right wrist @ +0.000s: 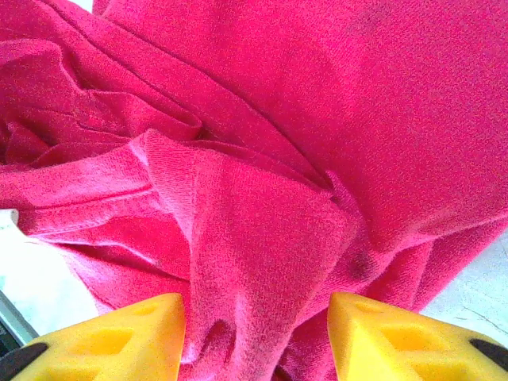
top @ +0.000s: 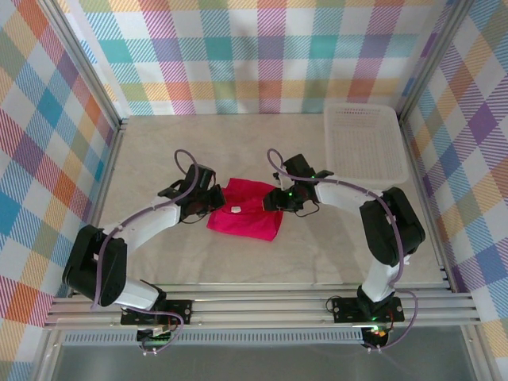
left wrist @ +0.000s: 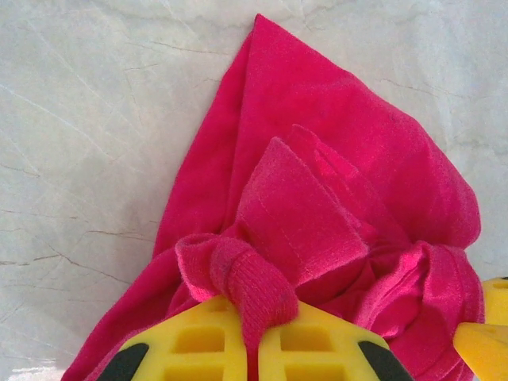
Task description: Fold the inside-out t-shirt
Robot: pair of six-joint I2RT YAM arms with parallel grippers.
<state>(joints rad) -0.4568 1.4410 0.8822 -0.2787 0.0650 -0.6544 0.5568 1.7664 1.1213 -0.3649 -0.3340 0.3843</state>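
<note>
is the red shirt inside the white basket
No, the t-shirt lies on the table, well apart from the basket at the far right.

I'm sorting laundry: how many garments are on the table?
1. A red t-shirt, bunched between the left tool and the right tool; its folds could hide something smaller.

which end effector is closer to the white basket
Right. The right end effector is at the t-shirt's right edge, left of the white basket and nearer the arm bases. The left end effector is across the shirt, farther left.
</note>
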